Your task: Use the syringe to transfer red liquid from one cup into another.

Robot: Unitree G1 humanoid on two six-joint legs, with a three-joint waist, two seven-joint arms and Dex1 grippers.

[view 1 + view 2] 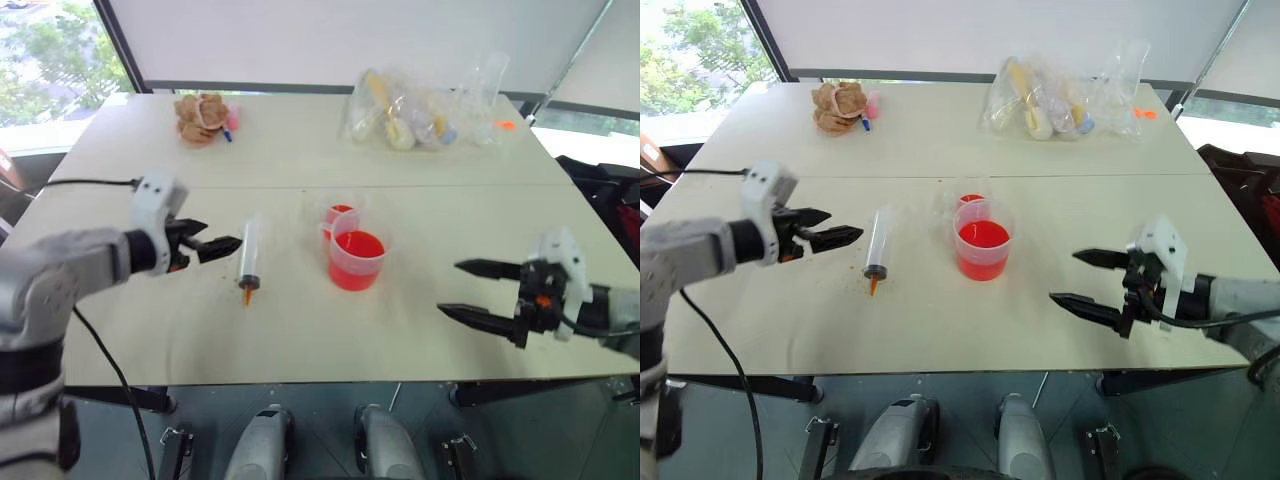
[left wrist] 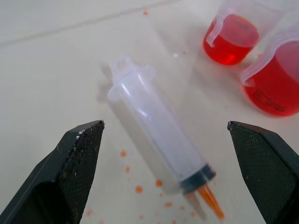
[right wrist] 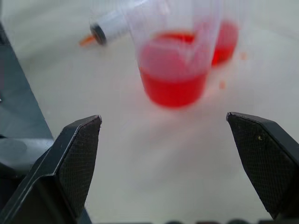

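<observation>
On the worktop (image 1: pixel 420 330), the syringe (image 1: pixel 248 262) is seen lying flat near the centre, its orange tip turned toward 6 o'clock among small red drops, with the larger cup (image 1: pixel 356 259) of red liquid (image 1: pixel 356 248) at its 3 o'clock and the smaller cup (image 1: pixel 337 218) just behind that, at 11 o'clock of it. The left tool (image 1: pixel 214 243) is held wide and empty at 9 o'clock of the syringe, just beside it. The right tool (image 1: pixel 470 290) is likewise spread wide and empty, well apart at 4 o'clock of the larger cup.
</observation>
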